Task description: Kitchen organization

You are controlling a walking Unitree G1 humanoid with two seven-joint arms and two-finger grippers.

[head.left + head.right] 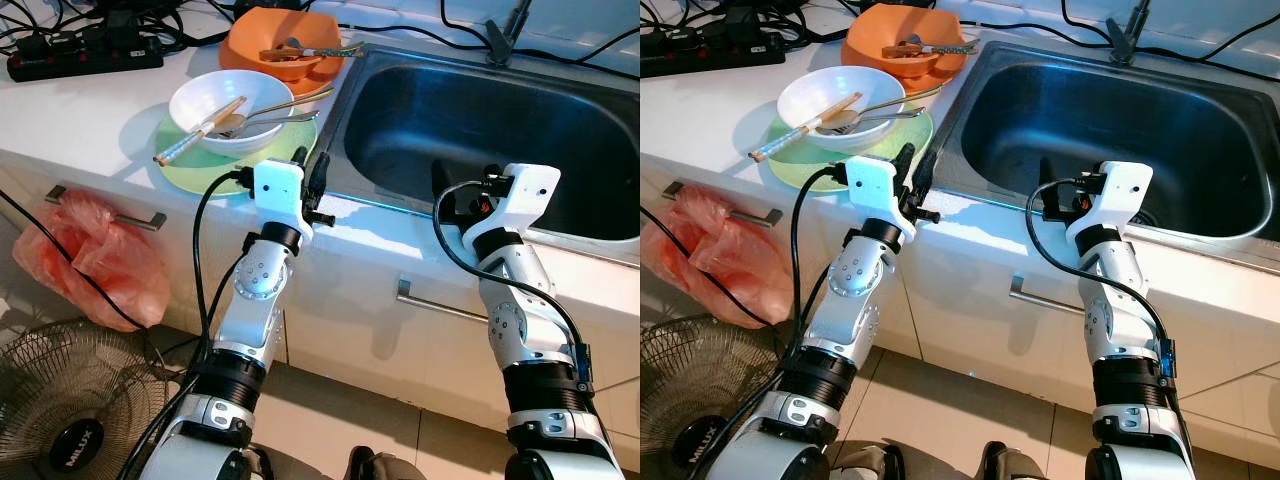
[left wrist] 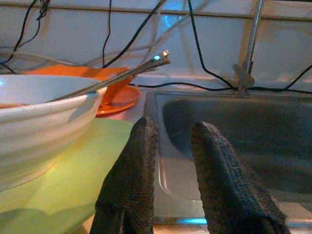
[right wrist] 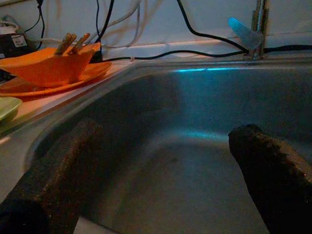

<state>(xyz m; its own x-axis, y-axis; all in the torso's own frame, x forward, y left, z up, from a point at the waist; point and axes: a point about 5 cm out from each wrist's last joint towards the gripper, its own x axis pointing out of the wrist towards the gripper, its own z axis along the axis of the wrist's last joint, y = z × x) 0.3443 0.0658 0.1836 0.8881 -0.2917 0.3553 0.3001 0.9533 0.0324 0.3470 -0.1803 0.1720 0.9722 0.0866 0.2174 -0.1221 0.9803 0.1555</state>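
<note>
A white ceramic bowl [image 1: 217, 108] sits on a round pale-green plate [image 1: 180, 168] close to the front edge of the white counter [image 1: 70, 110], holding a pair of wooden chopsticks [image 1: 198, 132] whose tips jut out over its rim toward the front, and a metal spoon [image 1: 270, 116] whose handle points toward the sink. Behind it, nearer the back edge of the counter, an orange plastic bowl [image 1: 275, 38] stands on an orange plate [image 2: 119, 97] and carries more utensils [image 1: 305, 50] across its hollow. The stainless-steel sink basin [image 1: 470, 130] takes up the right part of the counter, with a metal tap [image 1: 505, 35] at its back rim. The left gripper [image 2: 168, 146] hovers at the front edge of the counter, just beside the green plate and the sink's left rim, its black fingers [image 2: 134, 165] slightly parted and grasping nothing. The right gripper [image 3: 165, 161] reaches over the sink's front rim, fingers spread wide and empty. A black power strip [image 1: 80, 55] and loose black cables [image 1: 420, 30] lie along the back edge of the counter. Below, a red plastic bag [image 1: 95, 255] hangs from a cabinet handle [image 1: 120, 215], and a floor fan [image 1: 70, 405] stands beneath it.
</note>
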